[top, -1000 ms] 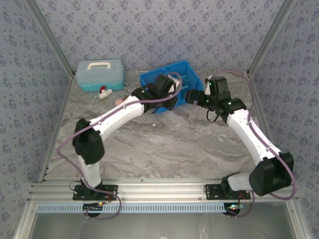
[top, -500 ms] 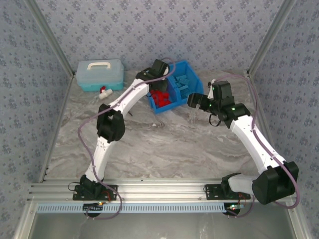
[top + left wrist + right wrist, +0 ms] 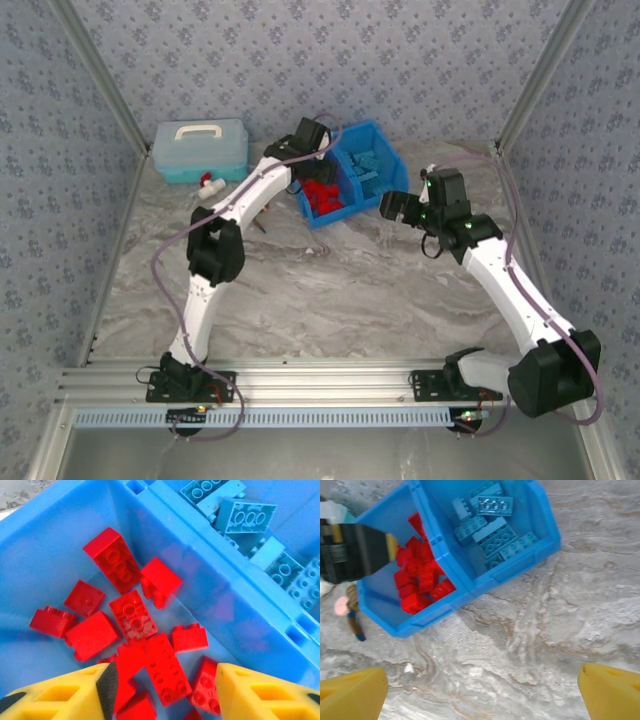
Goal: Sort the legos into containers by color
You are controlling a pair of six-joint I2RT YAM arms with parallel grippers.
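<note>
The top external camera looks down from high on the near side, over the whole surface [image 3: 350, 290]. The left wrist camera hangs very close over the bin's [image 3: 200, 580] left compartment [image 3: 45, 555]. The right wrist camera faces down from higher, at the bin's near right. All 3 views share the bin.

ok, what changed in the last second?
The left arm unfolded and stretched out. The left gripper shifted leftward across the bin and now hangs open and empty above the red legos. The right gripper backed slightly away from the bin, open. The bin and the teal case stayed put.
</note>
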